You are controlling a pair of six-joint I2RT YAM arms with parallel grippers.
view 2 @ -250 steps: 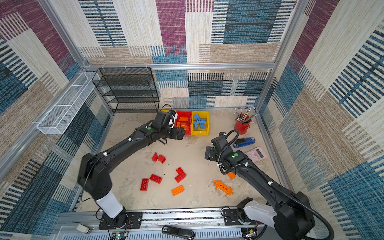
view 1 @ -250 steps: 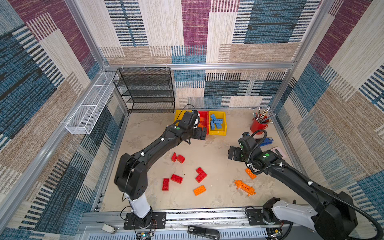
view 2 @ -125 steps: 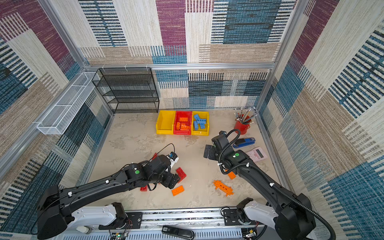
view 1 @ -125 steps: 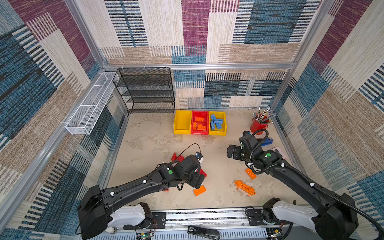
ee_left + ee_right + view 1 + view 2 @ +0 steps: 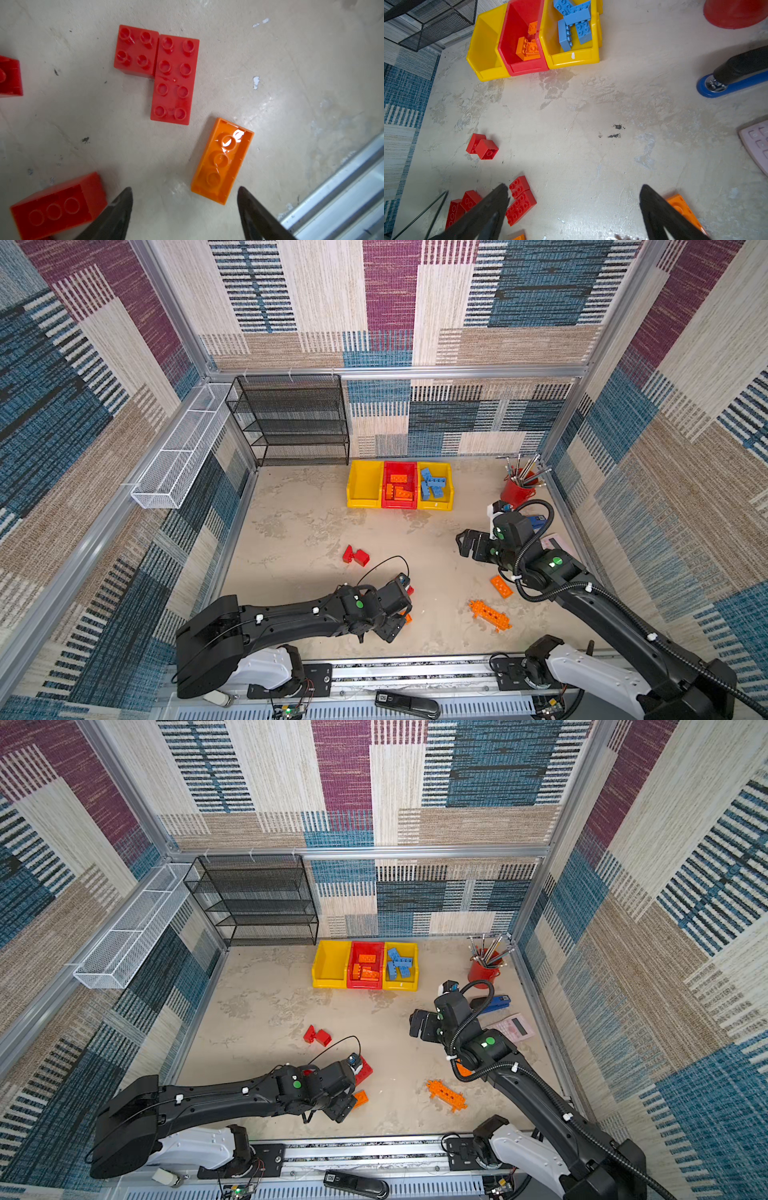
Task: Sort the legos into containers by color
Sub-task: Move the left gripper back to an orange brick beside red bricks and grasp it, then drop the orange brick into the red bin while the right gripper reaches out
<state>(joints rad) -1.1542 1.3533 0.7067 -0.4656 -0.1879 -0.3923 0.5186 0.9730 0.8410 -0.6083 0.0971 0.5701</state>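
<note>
Beige tabletop (image 5: 311,531), left gripper (image 5: 184,188) spread beside upturned orange brick (image 5: 222,160)

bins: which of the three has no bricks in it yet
The yellow bin at the left end of the row. The red middle bin holds orange bricks, the other yellow bin blue bricks.

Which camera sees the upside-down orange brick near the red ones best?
The left wrist view: the orange brick lies close, hollow side up, three inner tubes clear. In both top views the brick is tiny, half hidden by the left arm. The right wrist view catches only a sliver.
</note>
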